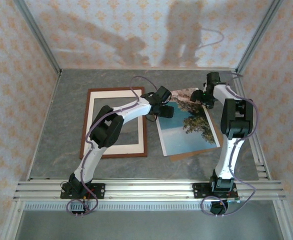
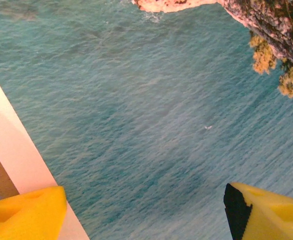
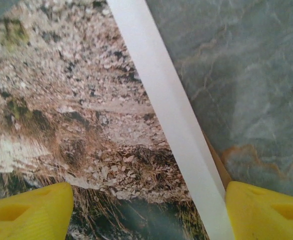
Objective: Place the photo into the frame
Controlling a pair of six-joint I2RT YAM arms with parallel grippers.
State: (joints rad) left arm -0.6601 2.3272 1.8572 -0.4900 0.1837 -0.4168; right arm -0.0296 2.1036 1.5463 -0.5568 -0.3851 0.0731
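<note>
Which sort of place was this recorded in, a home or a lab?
Probably a lab test booth dressed as a room: floral wallpaper panels held by metal posts, a grey stone-look table, and aluminium mounting rails along its near edge.

Grey marbled table (image 1: 61, 125): frame (image 1: 116, 147) left, brown board (image 1: 184, 155) right (photo (image 1: 186, 132) atop).

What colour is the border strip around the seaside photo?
Pale cream-white; the photo's border shows best in the right wrist view.

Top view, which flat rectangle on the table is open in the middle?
The frame, left of the photo: reddish wood, cream border, grey tabletop showing through.
</note>
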